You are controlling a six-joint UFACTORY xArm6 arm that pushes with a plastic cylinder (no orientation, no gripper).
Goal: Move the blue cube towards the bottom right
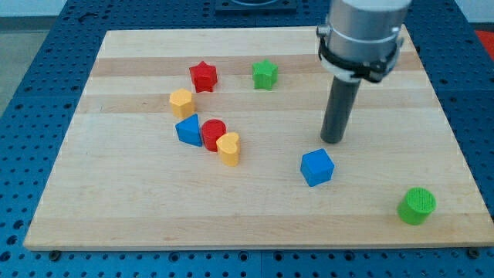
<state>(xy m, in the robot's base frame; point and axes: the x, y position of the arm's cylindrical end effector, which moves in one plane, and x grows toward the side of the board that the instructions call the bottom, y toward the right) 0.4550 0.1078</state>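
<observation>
Jaws unseen, state untellable; my tip stands just beyond the one blue cube.

two red blocks, two yellow blocks, two green blocks, two blue blocks
</observation>
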